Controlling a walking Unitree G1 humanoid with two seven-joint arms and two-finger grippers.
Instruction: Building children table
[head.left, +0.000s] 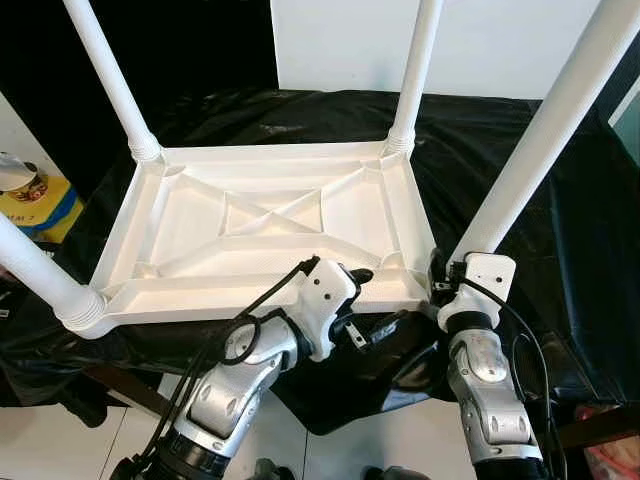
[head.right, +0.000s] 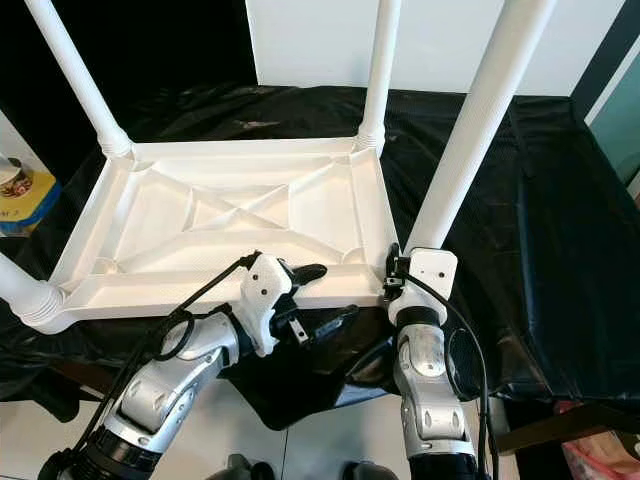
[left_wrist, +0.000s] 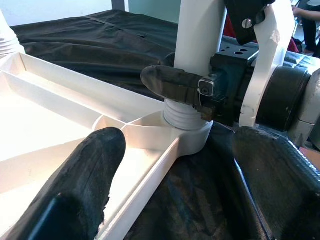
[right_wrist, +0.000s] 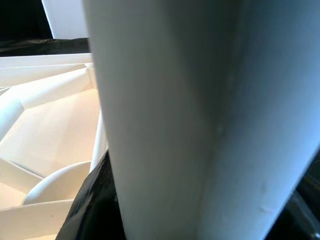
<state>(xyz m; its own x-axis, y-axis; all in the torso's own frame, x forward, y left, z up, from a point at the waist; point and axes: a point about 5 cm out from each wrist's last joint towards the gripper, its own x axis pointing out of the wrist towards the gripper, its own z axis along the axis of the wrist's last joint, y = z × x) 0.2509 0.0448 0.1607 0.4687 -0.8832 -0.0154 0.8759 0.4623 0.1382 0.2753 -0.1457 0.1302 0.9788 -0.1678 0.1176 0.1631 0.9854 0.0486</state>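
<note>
The white tabletop (head.left: 270, 235) is lying upside down on a counter (head.left: 560, 250) draped in black cloth, ribs facing up, with four white legs standing in its corners. The one that matters is the near-right leg (head.left: 545, 130): its long axis is rising from the socket at the tabletop's 5 o'clock corner and leaning up toward 1 o'clock.

The right pincer (head.right: 400, 268) is sitting right at the base of that leg, its black fingers clamped around the tube just above the threaded collar. The left pincer (head.left: 372, 305) is hovering at the near rim, fingers apart, one finger (left_wrist: 85, 175) over the rim and the other below it; the leg lies toward its 3 o'clock, just beside it.

In my judgement the right arm is the one seating or twisting this leg, while the left is placed to steady the tabletop.
</note>
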